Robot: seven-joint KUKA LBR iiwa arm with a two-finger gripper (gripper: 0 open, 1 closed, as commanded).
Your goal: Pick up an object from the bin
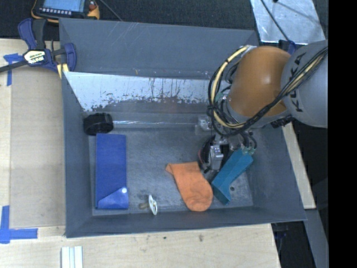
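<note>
Along the bin floor lie a black round cap point(97, 123), a long blue pad point(110, 169), a small pale scrap point(152, 205) and an orange cloth point(192, 186), then the gripper point(214, 156), down between that cloth and a slanting teal block point(231, 175), though whether it is clamped or apart I can't tell.

I count five loose things in the bin point(78, 166) under me, one of each kind; one black round piece point(97, 123), cap-like, in the far left corner; one long dark-blue flat block point(110, 169) along the left wall; one orange cloth point(192, 187), crumpled, near the front; one teal block point(233, 172), tilted, touching the cloth's right side; one small pale bit point(152, 205) by the front wall, too small for me to name.
</note>
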